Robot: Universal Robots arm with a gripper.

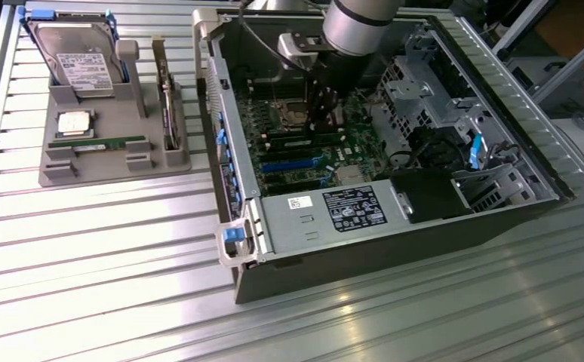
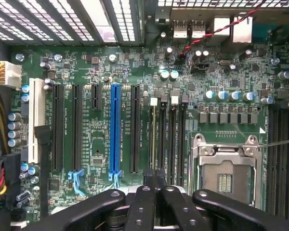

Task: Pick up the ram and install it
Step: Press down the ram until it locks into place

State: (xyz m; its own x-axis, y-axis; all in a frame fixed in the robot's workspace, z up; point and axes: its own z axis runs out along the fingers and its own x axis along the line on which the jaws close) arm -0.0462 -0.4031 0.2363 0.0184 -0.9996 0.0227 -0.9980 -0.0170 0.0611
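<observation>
An open computer case (image 1: 272, 249) lies on a slatted metal table (image 1: 101, 249). At nine o'clock from it, a grey holder tray (image 1: 96, 170) carries a hard drive (image 1: 75, 56) at twelve o'clock, a processor chip (image 1: 75, 123) mid-tray, and an expansion card (image 1: 168, 98) at three o'clock.

Ram (image 1: 96, 142): one stick seen, long, narrow and thin. Green board with a small white label near its middle; chips too small to make out. It sits in the gray parts holder (image 1: 90, 170) on the worktop (image 1: 101, 249), cradled between the holder's end supports, its long axis running across the exterior view. It lies just beside the square silver processor (image 1: 75, 121), well apart from the open computer case (image 1: 373, 226) on the exterior view's right. Nothing touches it.
</observation>
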